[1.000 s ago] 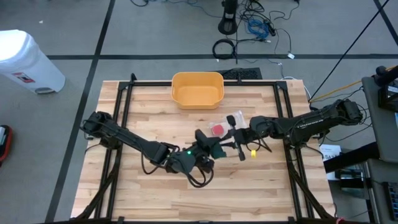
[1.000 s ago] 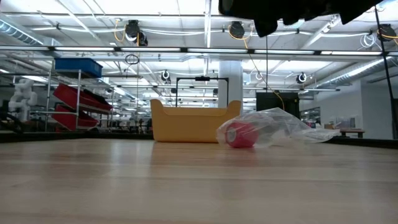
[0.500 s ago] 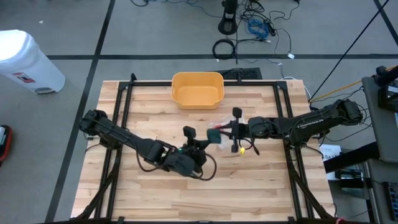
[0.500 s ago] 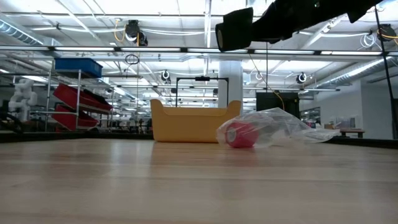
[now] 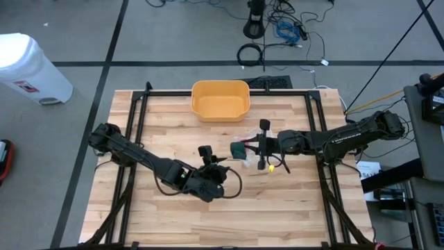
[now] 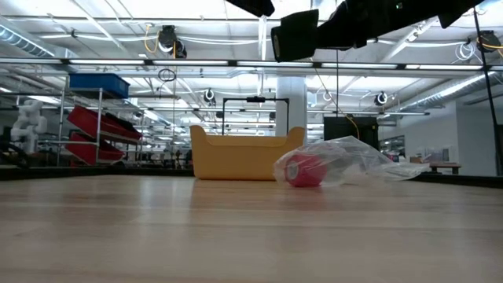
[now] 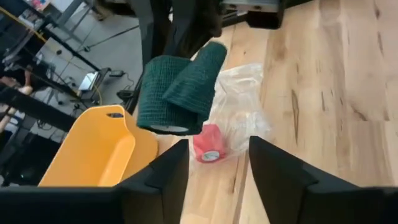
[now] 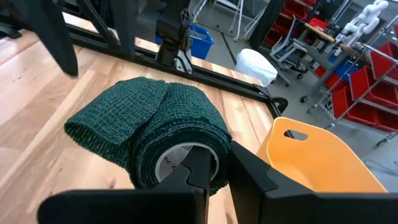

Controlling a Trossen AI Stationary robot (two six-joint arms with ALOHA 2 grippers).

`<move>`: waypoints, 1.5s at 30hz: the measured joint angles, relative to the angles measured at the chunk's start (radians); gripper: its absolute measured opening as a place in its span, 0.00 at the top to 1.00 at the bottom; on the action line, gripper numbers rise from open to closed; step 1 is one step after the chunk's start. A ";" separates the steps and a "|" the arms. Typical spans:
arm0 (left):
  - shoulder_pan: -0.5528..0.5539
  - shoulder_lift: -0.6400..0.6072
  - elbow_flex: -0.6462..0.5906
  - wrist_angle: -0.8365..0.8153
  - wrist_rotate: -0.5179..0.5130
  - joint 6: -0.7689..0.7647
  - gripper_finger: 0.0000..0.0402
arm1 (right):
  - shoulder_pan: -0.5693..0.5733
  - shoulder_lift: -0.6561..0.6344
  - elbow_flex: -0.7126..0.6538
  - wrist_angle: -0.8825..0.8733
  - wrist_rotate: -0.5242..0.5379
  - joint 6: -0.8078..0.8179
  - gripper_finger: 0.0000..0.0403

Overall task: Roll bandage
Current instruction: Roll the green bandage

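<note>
Holding the green bandage roll [image 8: 163, 144] above the middle of the table [image 5: 173, 222], my right gripper [image 8: 208, 163] had its fingers pressed together on the roll's rim, one finger going into the pale core. In the overhead view the roll [image 5: 238, 148] showed at the tip of my right gripper [image 5: 248, 147], raised clear of the boards. A loose flap of the green bandage stuck out from the side of the roll, as the left wrist camera showed [image 7: 180, 90].

My left gripper [image 7: 214, 171] stood spread apart and empty, its two dark fingers pointing toward the roll with a clear gap between roll and fingers. From above, my left gripper [image 5: 206, 154] sat just beside the roll, on the side away from my right arm, not touching it.

A clear plastic bag [image 6: 346, 161] lay on the table beneath the roll, with a small red roll [image 6: 302, 170] inside it. The yellow bin [image 5: 220, 99] stood at the far edge of the table, well apart from both grippers. A white container [image 5: 28, 68] stood on the floor beyond the table's far left corner.
</note>
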 joint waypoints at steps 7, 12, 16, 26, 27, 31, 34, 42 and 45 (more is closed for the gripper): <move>0.021 0.000 0.000 0.039 0.001 -0.027 0.54 | 0.009 0.000 0.000 0.024 -0.002 -0.053 0.92; 0.020 0.000 0.000 0.074 0.024 0.004 0.54 | 0.009 0.000 0.000 0.029 -0.004 -0.056 0.92; 0.020 0.000 0.000 0.081 0.031 0.006 0.54 | 0.009 0.000 0.000 0.032 -0.004 -0.056 0.92; 0.026 0.000 0.000 0.088 0.031 0.005 0.54 | 0.009 0.000 0.000 0.045 -0.004 -0.054 0.92; 0.029 0.000 0.000 0.088 0.031 0.002 0.54 | 0.009 0.000 0.000 0.048 -0.004 -0.054 0.92; 0.039 0.000 0.000 0.088 0.048 -0.002 0.54 | 0.009 0.000 0.000 0.058 -0.004 -0.054 0.92; 0.041 0.000 0.000 0.091 0.053 -0.001 0.54 | 0.013 0.000 0.000 0.062 -0.005 -0.054 0.92; 0.041 0.001 0.000 0.131 0.054 0.007 0.54 | 0.022 0.000 0.000 0.079 -0.006 -0.067 0.92; 0.041 0.001 0.000 0.133 0.054 0.007 0.54 | 0.022 0.000 0.000 0.079 -0.005 -0.068 0.92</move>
